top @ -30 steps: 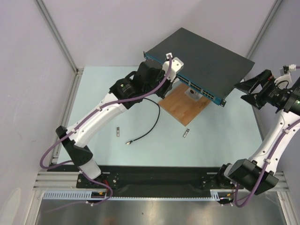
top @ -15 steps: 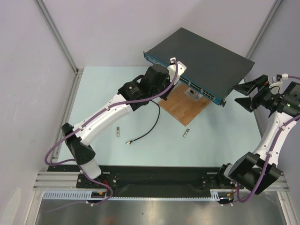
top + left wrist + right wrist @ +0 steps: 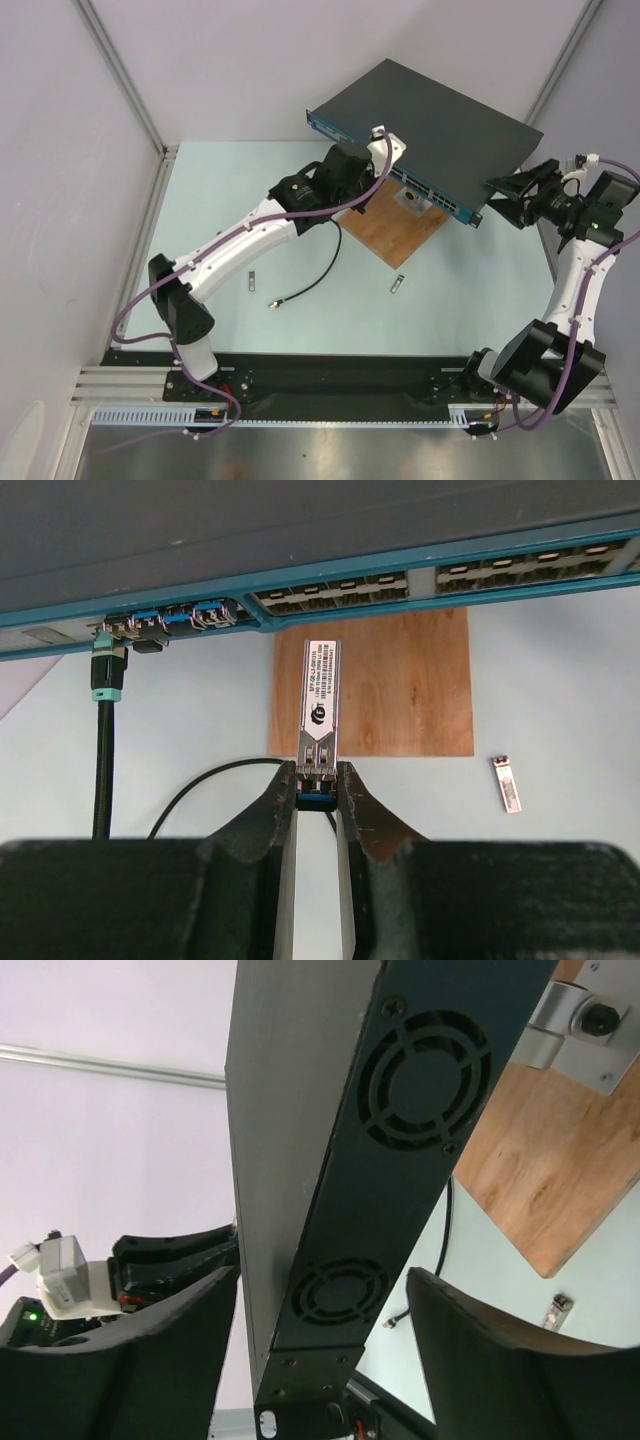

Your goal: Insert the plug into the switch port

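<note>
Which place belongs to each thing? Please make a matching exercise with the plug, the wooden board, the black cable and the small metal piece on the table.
Things:
1. plug
2. wooden board
3. black cable
4. small metal piece

Places:
A. flat on the table, beside the board
B. one end in a port of the switch
C. held by the left gripper
D. on the table, partly under the switch

Pairs: 1-C, 2-D, 3-B, 4-A

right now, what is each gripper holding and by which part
Left gripper holds the plug by its rear blue-latch end. Right gripper straddles the switch end, gripping nothing.
</note>
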Controlling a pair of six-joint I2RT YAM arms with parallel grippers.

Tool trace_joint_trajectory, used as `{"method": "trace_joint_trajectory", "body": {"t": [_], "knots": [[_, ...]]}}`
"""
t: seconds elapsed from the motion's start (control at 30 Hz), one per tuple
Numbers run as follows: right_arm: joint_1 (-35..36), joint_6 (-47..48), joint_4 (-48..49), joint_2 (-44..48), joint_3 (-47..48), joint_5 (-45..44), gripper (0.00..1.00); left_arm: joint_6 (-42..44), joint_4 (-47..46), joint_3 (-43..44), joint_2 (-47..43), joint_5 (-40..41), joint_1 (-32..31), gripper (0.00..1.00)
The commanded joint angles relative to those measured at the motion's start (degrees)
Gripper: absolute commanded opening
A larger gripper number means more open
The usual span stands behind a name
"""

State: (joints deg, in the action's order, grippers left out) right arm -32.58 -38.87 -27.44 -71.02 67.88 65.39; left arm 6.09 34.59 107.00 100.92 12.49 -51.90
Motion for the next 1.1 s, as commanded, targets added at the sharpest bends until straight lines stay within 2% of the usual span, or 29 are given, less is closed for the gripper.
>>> {"method": "trace_joint_trajectory", "body": {"t": [0.0, 0.1, 0.2, 0.3, 0.5, 0.6, 1.07], "knots": [[1.0, -4.3, 6.3, 0.9, -1.3, 0.2, 0.72, 0.6, -2.0, 2.0, 0.7, 3.0, -0.4, 0.00], [1.9, -4.5, 6.9, 1.2, -2.0, -0.1, 0.59, 0.7, -2.1, 2.5, 1.3, 4.6, -0.4, 0.00], [2.2, -4.6, 7.0, 1.5, -2.4, -0.2, 0.51, 0.5, -2.1, 3.0, 1.6, 4.6, -0.4, 0.00], [2.3, -4.7, 7.1, 1.9, -3.1, -0.2, 0.35, 0.2, -2.1, 3.7, 1.9, 4.6, -0.4, 0.00], [2.3, -5.1, 8.2, 3.0, -4.5, -0.3, 0.09, 0.2, -2.4, 4.2, 2.2, 4.6, -0.3, 0.00], [2.3, -5.9, 9.3, 3.7, -5.2, -0.3, 0.01, 0.2, -2.2, 4.8, 2.6, 4.5, -0.3, 0.00], [2.3, -4.8, 8.5, 3.3, -4.7, 0.9, 0.00, -0.1, -2.2, 7.0, 4.2, 4.1, 0.7, 0.00]]}}
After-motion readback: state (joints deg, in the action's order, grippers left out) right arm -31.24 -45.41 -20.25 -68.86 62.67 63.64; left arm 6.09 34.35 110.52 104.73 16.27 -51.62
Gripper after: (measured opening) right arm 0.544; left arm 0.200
